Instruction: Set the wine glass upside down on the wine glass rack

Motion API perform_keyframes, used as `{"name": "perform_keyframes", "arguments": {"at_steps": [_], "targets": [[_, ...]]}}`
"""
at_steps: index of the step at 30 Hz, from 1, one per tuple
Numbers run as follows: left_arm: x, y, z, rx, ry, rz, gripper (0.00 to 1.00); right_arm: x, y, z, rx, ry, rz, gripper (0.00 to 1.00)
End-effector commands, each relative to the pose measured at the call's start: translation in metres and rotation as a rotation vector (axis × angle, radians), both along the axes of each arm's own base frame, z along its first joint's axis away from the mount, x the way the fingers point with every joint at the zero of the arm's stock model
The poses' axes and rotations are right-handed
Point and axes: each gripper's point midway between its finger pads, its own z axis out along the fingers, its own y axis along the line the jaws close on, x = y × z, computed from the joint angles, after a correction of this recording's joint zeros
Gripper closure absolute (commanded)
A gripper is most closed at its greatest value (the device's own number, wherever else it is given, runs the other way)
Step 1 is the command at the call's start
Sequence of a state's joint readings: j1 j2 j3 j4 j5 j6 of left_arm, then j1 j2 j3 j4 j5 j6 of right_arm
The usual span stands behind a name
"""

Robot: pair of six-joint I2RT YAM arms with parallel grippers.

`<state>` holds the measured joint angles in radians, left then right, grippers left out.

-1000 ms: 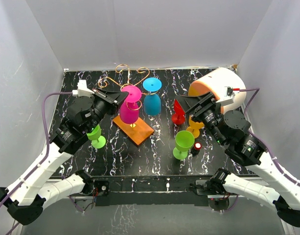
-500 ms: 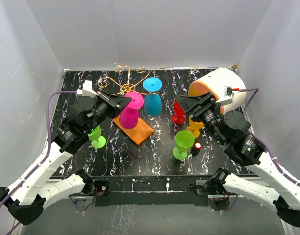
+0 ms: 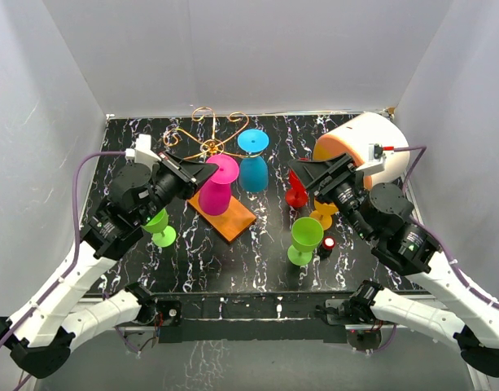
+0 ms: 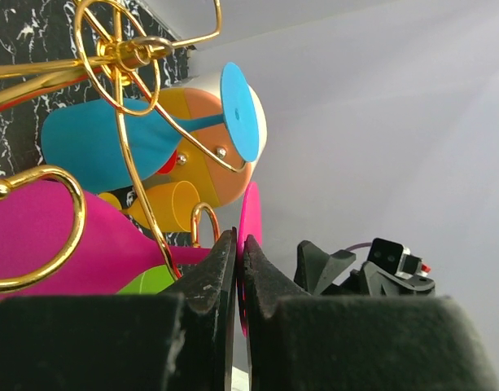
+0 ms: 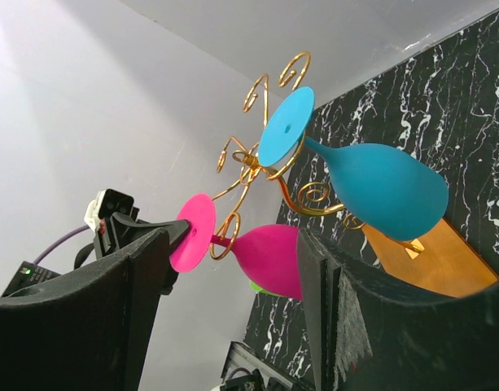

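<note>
The pink wine glass (image 3: 216, 194) hangs bowl-down at the gold wire rack (image 3: 207, 147), its stem inside a scroll loop, over the rack's orange-brown base (image 3: 231, 220). My left gripper (image 3: 208, 169) is shut on the rim of the glass's pink foot (image 4: 251, 210); in the left wrist view the gripper (image 4: 238, 241) pinches that disc edge-on. A blue wine glass (image 3: 253, 171) hangs upside down on another arm. My right gripper (image 3: 302, 173) is open and empty, right of the rack. In the right wrist view the gripper (image 5: 233, 240) frames the pink glass (image 5: 269, 261) from a distance.
A red glass (image 3: 296, 195), a yellow glass (image 3: 322, 216) and a green glass (image 3: 304, 236) stand under my right arm. Another green glass (image 3: 159, 228) stands under my left arm. A large orange-and-white dome (image 3: 359, 147) sits at the back right. A small red-and-black object (image 3: 328, 243) lies beside the green glass.
My left gripper carried the pink glass slightly right and down into the scroll arm, then held still. My right gripper edged a little left.
</note>
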<state>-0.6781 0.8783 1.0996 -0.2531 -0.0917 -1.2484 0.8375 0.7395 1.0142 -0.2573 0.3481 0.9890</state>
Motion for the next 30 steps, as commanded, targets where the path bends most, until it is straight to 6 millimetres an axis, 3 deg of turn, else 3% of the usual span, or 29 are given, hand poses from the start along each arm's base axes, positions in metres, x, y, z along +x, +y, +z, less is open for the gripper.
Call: {"name": "perform_keyframes", "arguments": {"at_steps": [1,7,19,30], "targets": [[-0.013,-0.004,0.018,-0.037,-0.051,-0.068,1.00,0.000,0.000,0.006,0.033,-0.019,0.001,0.39],[-0.018,0.005,0.016,-0.051,-0.052,-0.038,1.00,0.000,-0.002,0.004,0.033,-0.015,-0.005,0.38],[-0.013,-0.024,0.017,-0.052,-0.051,-0.154,1.00,0.000,-0.002,0.002,0.031,-0.009,-0.010,0.39],[0.001,-0.021,0.018,0.022,-0.090,-0.108,0.99,0.003,-0.002,0.000,0.020,-0.007,-0.020,0.38]]}}
